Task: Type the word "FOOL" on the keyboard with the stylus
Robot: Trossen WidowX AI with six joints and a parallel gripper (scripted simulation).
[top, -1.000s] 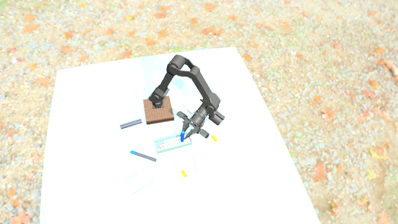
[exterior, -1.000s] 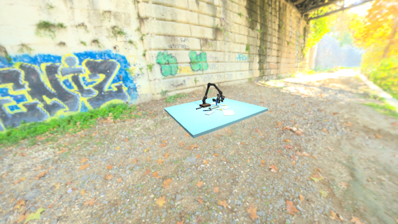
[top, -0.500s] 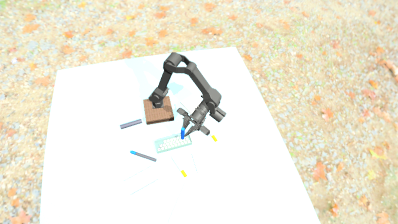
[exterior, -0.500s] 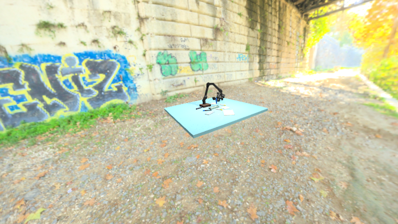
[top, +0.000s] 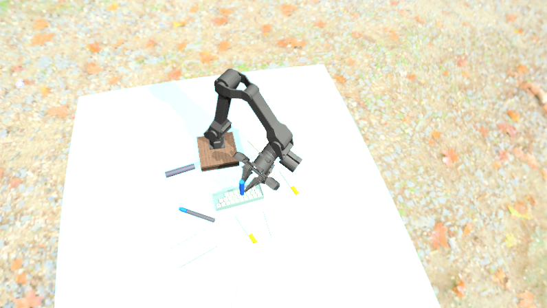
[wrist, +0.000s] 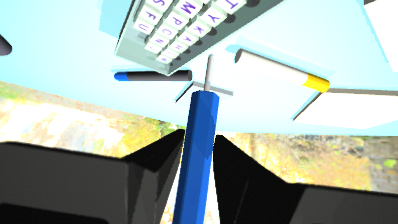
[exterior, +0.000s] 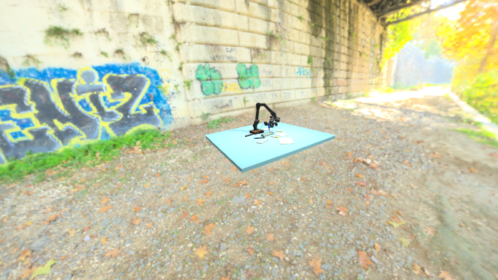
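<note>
You have one arm [top: 264, 111] [exterior: 257, 112], one end effector [top: 244, 185] [exterior: 269, 125] [wrist: 199, 138], one keyboard [top: 231, 199] [exterior: 268, 134] [wrist: 185, 30] and one stylus [top: 242, 187] [exterior: 269, 126] [wrist: 200, 150]. On your counter [top: 325, 245] [exterior: 296, 144] [wrist: 75, 65] you can count one wooden block [top: 205, 157] [exterior: 261, 132], one dark rod [top: 179, 170] [wrist: 4, 46], one blue-ended pen [top: 196, 214] [wrist: 155, 76], two yellow-ended pens [top: 252, 238] [top: 294, 190] [wrist: 280, 70], and at least three sheets [exterior: 286, 140] [exterior: 263, 140], though you cannot get their exact number
</note>
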